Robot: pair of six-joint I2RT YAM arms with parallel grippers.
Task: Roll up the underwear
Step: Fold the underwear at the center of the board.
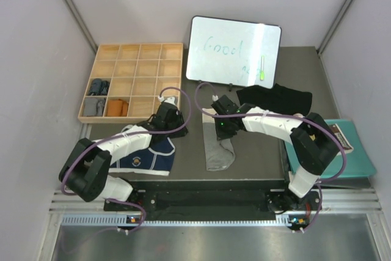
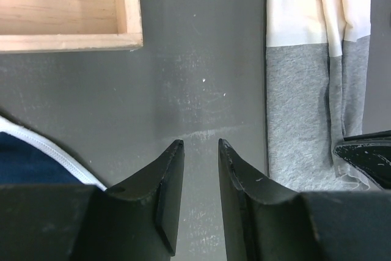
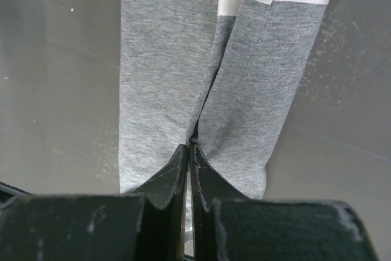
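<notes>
Three briefs, one wooden tray, three rolled cloths, one whiteboard, one marker, two arms

knit cloth briefs, matt tbl, wood tray

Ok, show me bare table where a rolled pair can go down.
Widest bare patch: table right of the grey briefs, nearer than the black briefs, up to the right arm. A narrower strip lies between navy briefs and grey briefs. Crowded: by the corner of the wooden tray, where the open left tool and the right tool, pinching grey cloth, work.
</notes>
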